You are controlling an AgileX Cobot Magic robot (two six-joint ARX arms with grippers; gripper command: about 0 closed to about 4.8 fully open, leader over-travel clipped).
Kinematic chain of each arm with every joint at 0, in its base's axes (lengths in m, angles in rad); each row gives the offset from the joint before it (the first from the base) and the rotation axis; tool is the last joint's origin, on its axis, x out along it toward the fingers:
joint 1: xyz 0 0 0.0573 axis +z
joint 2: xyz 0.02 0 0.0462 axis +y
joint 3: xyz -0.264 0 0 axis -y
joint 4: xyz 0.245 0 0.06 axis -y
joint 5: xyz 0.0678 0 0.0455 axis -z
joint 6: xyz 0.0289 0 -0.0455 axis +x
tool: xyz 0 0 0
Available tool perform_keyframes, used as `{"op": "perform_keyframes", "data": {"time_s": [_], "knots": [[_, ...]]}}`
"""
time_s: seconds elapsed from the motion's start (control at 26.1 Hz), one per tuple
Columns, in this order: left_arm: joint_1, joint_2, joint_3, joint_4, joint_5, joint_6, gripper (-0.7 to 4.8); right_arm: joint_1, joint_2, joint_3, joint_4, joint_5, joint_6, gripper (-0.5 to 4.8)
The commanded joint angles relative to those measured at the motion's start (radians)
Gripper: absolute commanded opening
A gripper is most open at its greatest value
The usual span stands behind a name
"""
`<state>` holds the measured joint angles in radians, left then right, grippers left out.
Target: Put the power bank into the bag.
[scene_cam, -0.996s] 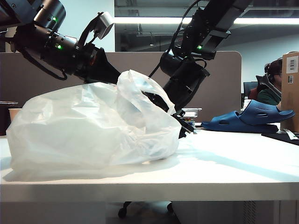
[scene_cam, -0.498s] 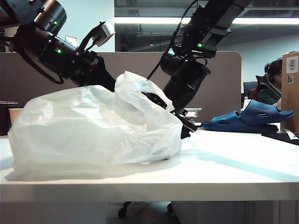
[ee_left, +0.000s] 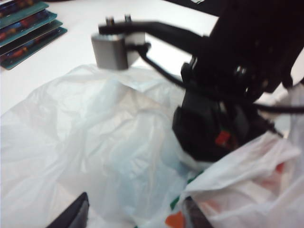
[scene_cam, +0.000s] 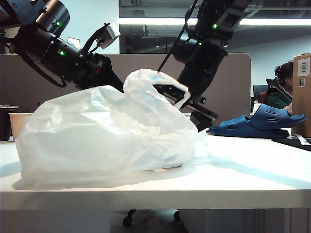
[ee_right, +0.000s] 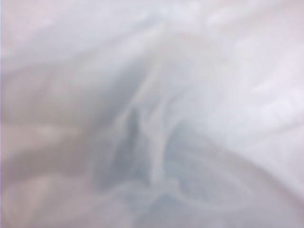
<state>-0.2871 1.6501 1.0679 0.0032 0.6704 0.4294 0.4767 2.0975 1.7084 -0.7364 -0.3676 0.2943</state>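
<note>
The bag (scene_cam: pixel 107 136) lies crumpled on the white table (scene_cam: pixel 243 170), and one loop handle (scene_cam: pixel 146 80) stands up at its top. My right gripper (scene_cam: pixel 187 104) hangs at the bag's right shoulder, jaws open, with the handle draped over its upper finger. The right wrist view shows only blurred bag film (ee_right: pixel 152 114). My left gripper (ee_left: pixel 137 209) is part open over the bag (ee_left: pixel 95 142), its two fingers apart with film between them. In the exterior view the left arm (scene_cam: pixel 73 58) reaches down behind the bag's top. The power bank is hidden.
A blue foam clog (scene_cam: pixel 257 124) lies on the table to the right of the bag. A cardboard box (scene_cam: pixel 302 87) and a seated person (scene_cam: pixel 282 92) are at the far right. A paper cup (scene_cam: pixel 19 124) stands at the left. Stacked cards (ee_left: pixel 28 28) lie beyond the bag.
My right gripper has risen up and to the right from low beside the bag. The handle loop lifted with it and the bag shifted slightly right. The left arm has hardly moved.
</note>
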Motion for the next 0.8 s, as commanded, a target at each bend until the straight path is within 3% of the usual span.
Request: {"op": "perform_keyframes", "data": {"time_s": [0.04, 0.46, 0.65, 0.8], "knots": [[0.003, -0.014, 0.003, 0.006, -0.005, 0.001, 2.50, -0.012, -0.027, 0.003, -0.054, 0.042, -0.019, 4.63], [0.003, -0.132, 0.009, 0.008, -0.064, 0.001, 2.49, -0.060, -0.088, 0.003, -0.165, 0.185, -0.060, 4.63], [0.003, -0.200, 0.010, 0.009, -0.165, 0.001, 2.49, -0.101, -0.133, 0.003, -0.181, 0.216, -0.066, 4.62], [0.003, -0.235, 0.010, 0.008, -0.306, 0.001, 2.48, -0.127, -0.164, 0.003, -0.191, 0.220, -0.071, 4.60]]}}
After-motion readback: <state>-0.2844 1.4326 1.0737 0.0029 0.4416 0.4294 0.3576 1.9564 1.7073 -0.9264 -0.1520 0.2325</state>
